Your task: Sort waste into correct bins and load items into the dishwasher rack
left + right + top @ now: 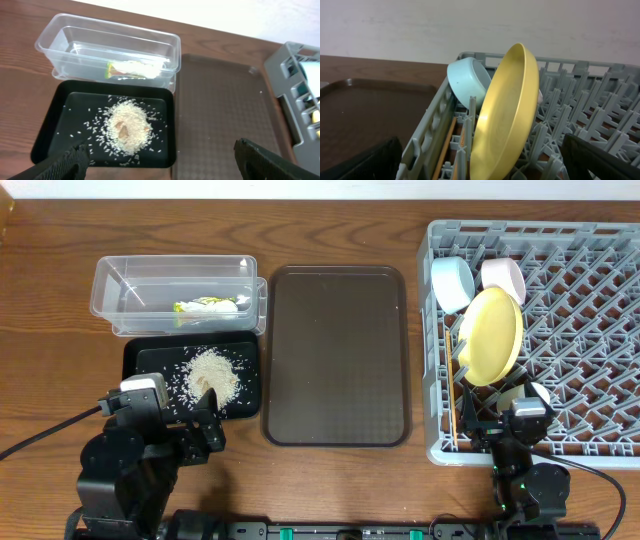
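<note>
The snack wrapper [205,306] lies in the clear tub [175,268]. The rice heap [212,370] lies in the black tray [140,360]. The grey rack [590,280] holds the yellow plate [490,335] on edge, the light blue bowl [452,283], the pale pink bowl [503,277], a pale cup [513,393] and the chopsticks [456,405]. My left gripper [200,430] [165,170] is open and empty at the near edge of the black tray [55,130], in front of the rice [127,127]. My right gripper [510,425] [482,170] is open and empty, facing the plate [507,115].
The dark brown serving tray [335,355] lies bare between the bins and the rack. In the right wrist view the blue bowl [467,80] leans behind the plate and the chopsticks [445,147] lie along the rack's left wall [427,130].
</note>
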Tool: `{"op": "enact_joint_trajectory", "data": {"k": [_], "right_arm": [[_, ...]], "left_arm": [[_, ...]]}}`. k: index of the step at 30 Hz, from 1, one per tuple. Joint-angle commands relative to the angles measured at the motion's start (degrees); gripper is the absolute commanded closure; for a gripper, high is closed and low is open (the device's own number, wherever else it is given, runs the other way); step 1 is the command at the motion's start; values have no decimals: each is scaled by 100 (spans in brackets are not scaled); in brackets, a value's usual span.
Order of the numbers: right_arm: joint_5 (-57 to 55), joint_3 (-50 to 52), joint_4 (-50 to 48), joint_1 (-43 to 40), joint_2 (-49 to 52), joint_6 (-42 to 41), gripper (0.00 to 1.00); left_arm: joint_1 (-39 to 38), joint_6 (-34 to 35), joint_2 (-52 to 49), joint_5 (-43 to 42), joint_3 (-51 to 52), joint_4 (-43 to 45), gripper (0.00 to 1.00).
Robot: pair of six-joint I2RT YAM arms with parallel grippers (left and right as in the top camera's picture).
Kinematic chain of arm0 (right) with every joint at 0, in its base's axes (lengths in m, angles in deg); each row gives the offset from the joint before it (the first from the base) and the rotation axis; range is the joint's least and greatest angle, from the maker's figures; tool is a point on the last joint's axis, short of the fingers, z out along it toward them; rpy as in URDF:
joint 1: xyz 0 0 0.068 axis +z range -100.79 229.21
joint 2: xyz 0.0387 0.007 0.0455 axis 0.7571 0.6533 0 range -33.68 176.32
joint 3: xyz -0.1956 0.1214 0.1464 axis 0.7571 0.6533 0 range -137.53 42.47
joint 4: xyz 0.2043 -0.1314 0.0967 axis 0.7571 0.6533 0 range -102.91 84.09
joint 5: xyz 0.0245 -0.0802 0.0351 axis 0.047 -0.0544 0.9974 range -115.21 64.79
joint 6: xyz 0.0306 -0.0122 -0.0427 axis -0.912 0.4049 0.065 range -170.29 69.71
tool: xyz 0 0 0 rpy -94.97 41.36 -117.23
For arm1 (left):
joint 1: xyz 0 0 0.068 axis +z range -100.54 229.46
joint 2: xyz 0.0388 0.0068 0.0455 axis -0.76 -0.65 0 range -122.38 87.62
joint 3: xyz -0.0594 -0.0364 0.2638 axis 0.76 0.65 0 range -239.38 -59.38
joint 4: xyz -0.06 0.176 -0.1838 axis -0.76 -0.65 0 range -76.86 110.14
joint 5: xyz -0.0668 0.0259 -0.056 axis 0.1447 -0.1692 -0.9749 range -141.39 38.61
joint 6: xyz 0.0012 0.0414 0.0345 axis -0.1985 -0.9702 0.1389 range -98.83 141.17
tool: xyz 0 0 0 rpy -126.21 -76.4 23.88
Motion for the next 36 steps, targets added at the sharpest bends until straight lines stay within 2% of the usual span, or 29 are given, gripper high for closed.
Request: {"op": "enact_joint_trajectory", "data": {"k": [1, 5, 15, 22, 26, 30, 36], "right_arm": [[28, 7, 22, 83, -31, 68, 1], [28, 7, 22, 83, -33, 66, 1], [28, 7, 22, 83, -33, 66, 1], [28, 7, 22, 83, -31, 66, 1], [28, 7, 20, 83, -31, 68, 1], [28, 7, 22, 83, -31, 66, 1], [28, 7, 22, 83, -31, 66, 1]], "left_arm": [[9, -162, 136, 273, 330, 87, 5], [9, -177, 640, 424, 1274, 800, 6], [9, -175, 2249, 599, 4022, 3587, 6], [9, -173, 2787, 616, 5132, 5163, 6], [9, -166, 2796, 612, 5353, 5412, 6], [9, -142, 2796, 612, 5351, 4791, 6], [9, -195, 2791, 505, 5348, 4736, 6]]}}
